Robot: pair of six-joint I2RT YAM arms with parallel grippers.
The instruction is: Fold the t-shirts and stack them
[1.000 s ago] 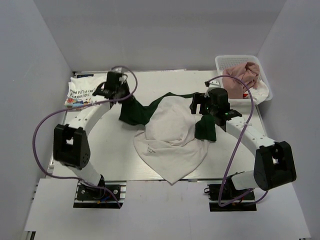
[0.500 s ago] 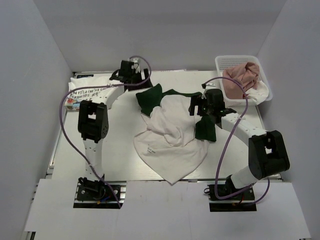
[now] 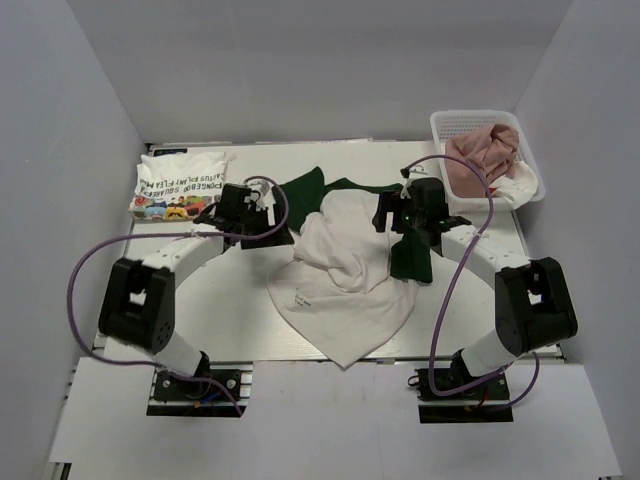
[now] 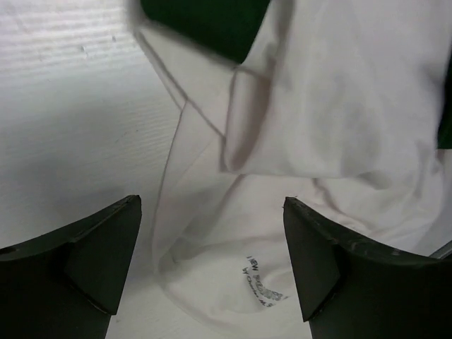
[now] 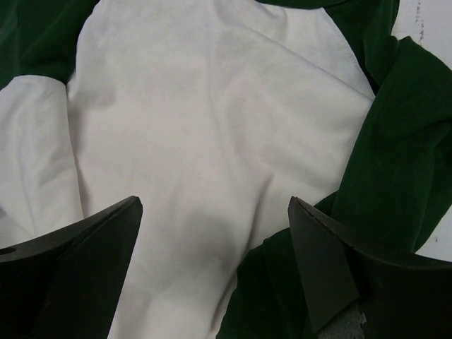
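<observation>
A white t-shirt with dark green sleeves (image 3: 345, 270) lies crumpled in the middle of the table. One sleeve (image 3: 300, 192) is flipped toward the back, the other (image 3: 410, 260) lies by my right arm. My left gripper (image 3: 272, 212) is open at the shirt's left edge, hovering over white cloth with a small printed label (image 4: 265, 286); nothing sits between its fingers (image 4: 106, 254). My right gripper (image 3: 388, 215) is open just above the white body (image 5: 198, 141) and green sleeve (image 5: 395, 162). A folded white t-shirt with lettering and cartoon figures (image 3: 175, 185) lies at the back left.
A white lattice basket (image 3: 470, 117) stands at the back right, holding a dusty pink shirt (image 3: 485, 160) and a white one with red (image 3: 518, 185). Purple cables loop from both arms. White walls enclose the table on three sides.
My left gripper opened and let go of the green sleeve, which now lies flipped toward the back. The left arm then drew back to the shirt's left edge. The right gripper shifted slightly left.
</observation>
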